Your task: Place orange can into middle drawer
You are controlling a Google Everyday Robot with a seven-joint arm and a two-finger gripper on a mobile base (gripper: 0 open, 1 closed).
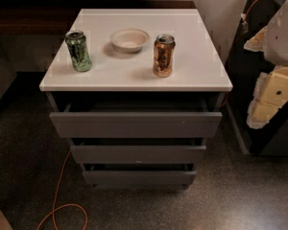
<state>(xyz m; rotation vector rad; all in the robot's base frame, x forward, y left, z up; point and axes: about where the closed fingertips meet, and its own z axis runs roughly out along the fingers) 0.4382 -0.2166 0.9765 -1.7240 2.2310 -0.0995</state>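
Okay, the orange can (pixel 163 55) stands upright on the white cabinet top (pixel 201 75), right of the bowl (pixel 129 40), with the green can (pixel 78 51) well apart on the left. My gripper (pixel 272 98) hangs off to the right of the cabinet, clear of everything, and it is fully open. Watching the risks now: the can is slim and tall, so I judge a sideways approach that clips it would topple it toward the bowl. The middle drawer (pixel 138 154) shows only a dark slit above its front, no interior, so I think it needs pulling out further. The top drawer (pixel 135 124) juts over it and could block a straight drop.
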